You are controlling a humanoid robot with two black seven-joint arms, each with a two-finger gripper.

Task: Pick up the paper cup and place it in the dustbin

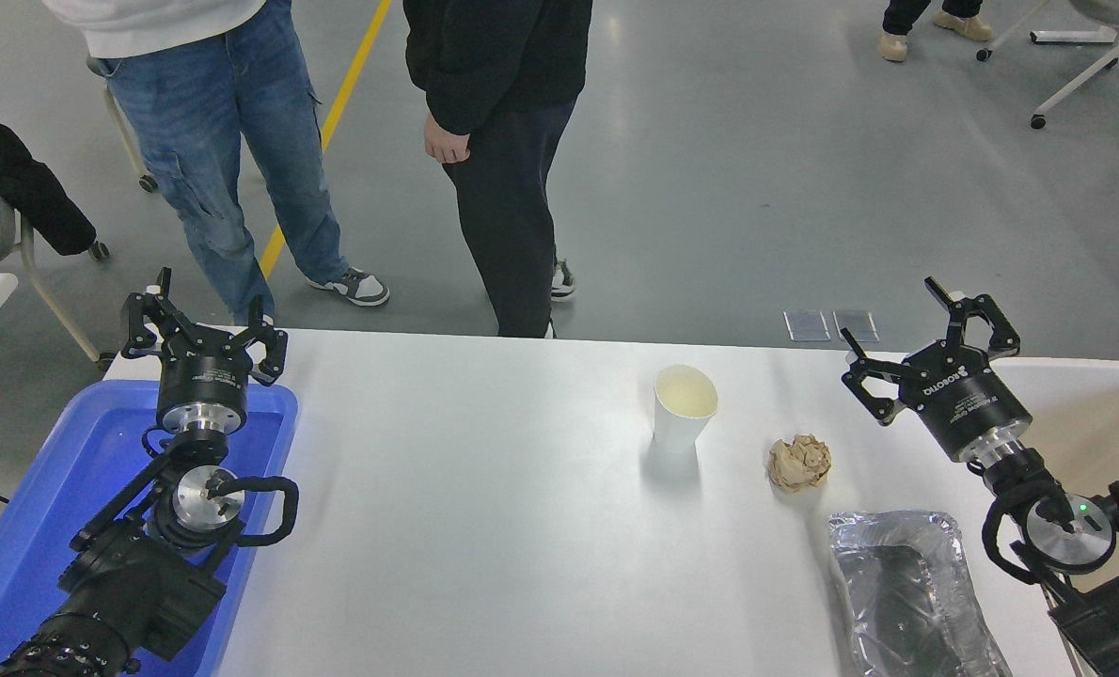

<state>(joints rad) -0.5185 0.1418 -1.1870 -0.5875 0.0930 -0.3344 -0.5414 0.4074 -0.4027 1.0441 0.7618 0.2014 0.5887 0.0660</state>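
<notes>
The white table (484,527) fills the lower part of the view, with two people standing at its far edge. At its left side sits a blue plastic tub (42,527); at the far right, partly cut off by the picture's edge, is the cream-beige dustbin (1100,414). A silver foil tray (907,592) lies near the table's front right. The left gripper (204,329) is parked over the tub's far end, fingers spread and holding nothing. The right gripper (931,334) hangs beside the dustbin's left rim — also spread wide and empty. The paper cup (684,406) stands upright mid-table, well apart from both grippers — a crumpled brown paper ball (799,463) lies near its right.
</notes>
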